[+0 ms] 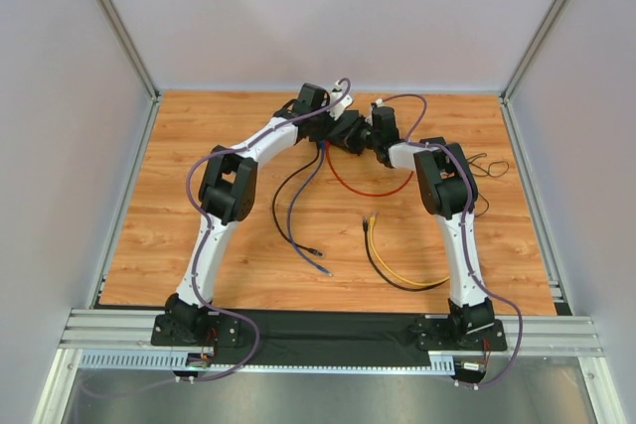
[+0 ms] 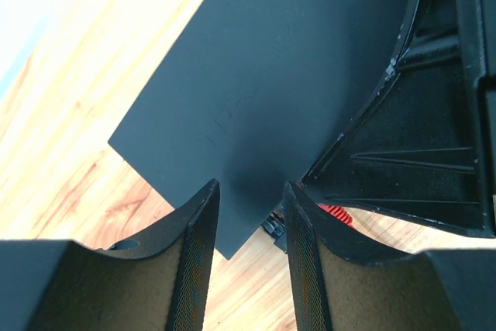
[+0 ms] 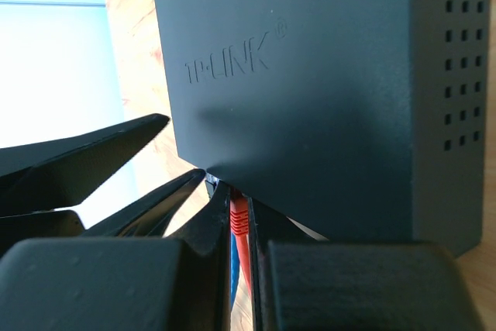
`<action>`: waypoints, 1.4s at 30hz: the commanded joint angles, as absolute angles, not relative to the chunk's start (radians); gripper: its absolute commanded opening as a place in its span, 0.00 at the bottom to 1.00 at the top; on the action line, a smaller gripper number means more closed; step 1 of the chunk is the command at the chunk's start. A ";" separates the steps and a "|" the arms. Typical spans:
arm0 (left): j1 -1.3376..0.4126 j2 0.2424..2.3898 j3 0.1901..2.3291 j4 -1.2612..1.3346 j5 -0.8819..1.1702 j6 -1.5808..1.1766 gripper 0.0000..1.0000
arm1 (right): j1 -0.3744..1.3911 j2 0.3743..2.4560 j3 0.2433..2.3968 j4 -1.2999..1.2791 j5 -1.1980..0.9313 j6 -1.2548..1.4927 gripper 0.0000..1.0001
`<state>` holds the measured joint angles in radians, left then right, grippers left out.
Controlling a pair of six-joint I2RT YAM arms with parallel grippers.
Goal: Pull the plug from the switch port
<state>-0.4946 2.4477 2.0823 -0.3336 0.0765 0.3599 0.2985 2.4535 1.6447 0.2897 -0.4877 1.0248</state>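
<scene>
The left pincer (image 2: 250, 191) sits low over the near edge of the TP-LINK switch (image 2: 256, 75). Its 2 fingers (image 2: 198, 246) are set narrowly apart, with nothing gripped between them and only the box's flat lid below. I judge it is placed there to pin the switch to the bench (image 1: 199, 146) so the box cannot slide along with the pull, though I cannot tell whether the tips actually press on the lid. The switch lies at the far middle of the bench, between the 2 arms, its port side turned toward their bases. On its right, the right pincer (image 3: 236, 205) appears closed on the red plug (image 3: 239, 218), which looks not yet out of its port under the switch's edge. The grip sits close to the port, probably to draw the plug straight back. The red cable (image 1: 363, 191) curves slack across the bench behind it, so it should not resist the pull.
</scene>
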 commanded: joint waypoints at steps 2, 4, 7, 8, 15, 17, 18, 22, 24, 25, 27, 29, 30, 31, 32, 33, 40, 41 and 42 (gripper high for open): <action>-0.495 2.457 2.132 -0.385 0.090 0.385 0.47 | 0.294 2.448 1.620 0.236 -0.495 1.035 0.00; -0.495 2.459 2.132 -0.390 0.092 0.384 0.47 | 0.296 2.448 1.621 0.238 -0.497 1.037 0.00; -0.495 2.471 2.152 -0.410 0.094 0.387 0.47 | 0.296 2.448 1.620 0.239 -0.499 1.038 0.00; -0.495 2.477 2.169 -0.416 0.091 0.388 0.47 | 0.296 2.447 1.618 0.241 -0.502 1.042 0.00; -0.497 2.499 2.207 -0.443 0.078 0.388 0.47 | 0.302 2.441 1.614 0.245 -0.503 1.043 0.00; -0.500 2.510 2.232 -0.454 0.083 0.385 0.47 | 0.307 2.442 1.617 0.245 -0.505 1.043 0.00; -0.502 2.516 2.240 -0.457 0.078 0.387 0.48 | 0.307 2.444 1.618 0.244 -0.508 1.045 0.00; -0.509 2.551 2.292 -0.494 0.052 0.399 0.48 | 0.311 2.439 1.611 0.244 -0.509 1.046 0.00; -0.512 2.557 2.302 -0.497 0.041 0.397 0.48 | 0.313 2.434 1.611 0.239 -0.511 1.042 0.00; -0.511 2.557 2.303 -0.494 0.040 0.394 0.48 | 0.313 2.433 1.609 0.232 -0.511 1.042 0.00; -0.511 2.560 2.309 -0.492 0.026 0.393 0.48 | 0.319 2.427 1.600 0.230 -0.511 1.040 0.00; -0.511 2.571 2.327 -0.500 0.020 0.390 0.49 | 0.321 2.416 1.589 0.227 -0.509 1.039 0.00; -0.511 2.574 2.335 -0.505 0.017 0.388 0.49 | 0.324 2.413 1.585 0.227 -0.509 1.039 0.00; -0.511 2.583 2.342 -0.514 0.014 0.387 0.49 | 0.324 2.408 1.572 0.226 -0.509 1.039 0.00; -0.511 2.586 2.356 -0.517 0.012 0.385 0.49 | 0.327 2.404 1.566 0.219 -0.509 1.037 0.00; -0.511 2.589 2.359 -0.522 0.012 0.385 0.49 | 0.327 2.401 1.562 0.219 -0.512 1.037 0.00; -0.514 2.591 2.359 -0.522 0.005 0.391 0.48 | 0.330 2.375 1.514 0.209 -0.517 1.035 0.00; -0.515 2.591 2.361 -0.520 0.003 0.391 0.48 | 0.330 2.376 1.511 0.210 -0.522 1.035 0.00; -0.515 2.592 2.361 -0.520 0.003 0.391 0.48 | 0.330 2.376 1.508 0.215 -0.525 1.038 0.00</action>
